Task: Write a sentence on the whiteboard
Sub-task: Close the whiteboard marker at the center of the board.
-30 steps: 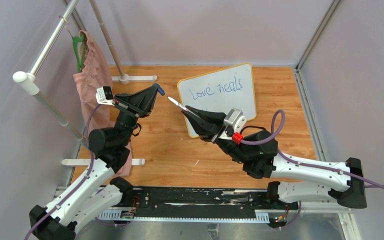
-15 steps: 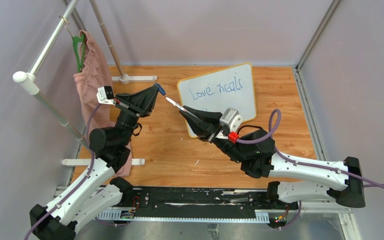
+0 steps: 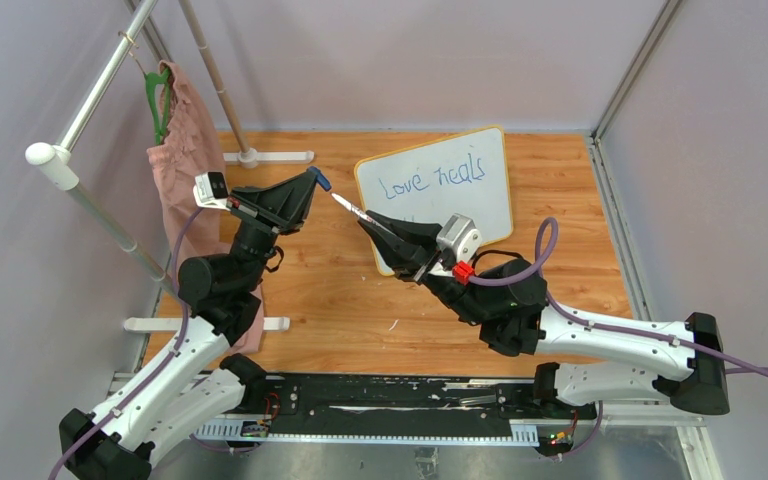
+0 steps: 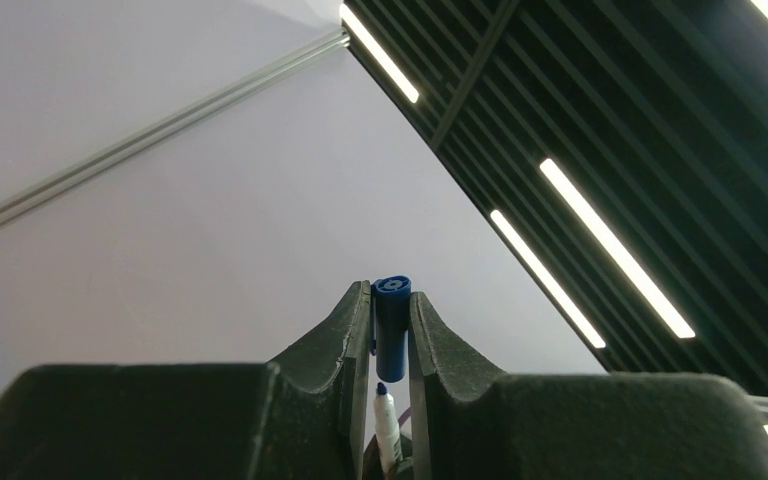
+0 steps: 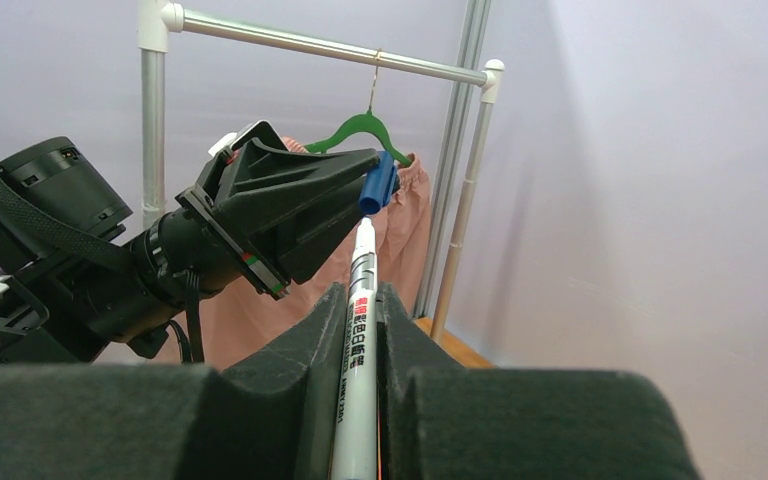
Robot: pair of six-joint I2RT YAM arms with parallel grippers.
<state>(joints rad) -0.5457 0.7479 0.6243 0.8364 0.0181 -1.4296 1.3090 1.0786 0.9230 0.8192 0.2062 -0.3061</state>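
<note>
Gripping a blue cap [image 4: 391, 322] in the left pincer [image 3: 308, 183] and the marker [image 5: 363, 262] in the right pincer [image 3: 372, 220], nib just before the cap mouth. Behind, on the bench [image 3: 560, 190], the whiteboard [image 3: 485, 200] with the sentence [image 3: 432, 178] partly hidden. Could miss the mouth if slightly tilted, then smear ink or push the cap loose.

Walls: pale lilac-grey flat panels [image 3: 410, 60] on three sides; silver aluminium frame post [image 3: 638, 60] at upper right.
Table: orange-brown wood-grain table [image 3: 330, 290], centre; black metal base plate [image 3: 400, 395] along its lower edge.
Furniture: silver tube clothes rail with white plastic joints [image 3: 100, 76], upper left, on flat white feet [image 3: 270, 156]. It carries a green plastic hanger [image 3: 160, 100] with a dusty-pink cloth garment [image 3: 185, 140].
Ceiling, left wrist view: black slatted ceiling [image 4: 660, 130], right half; long white strip lights [image 4: 617, 247], lit.
</note>
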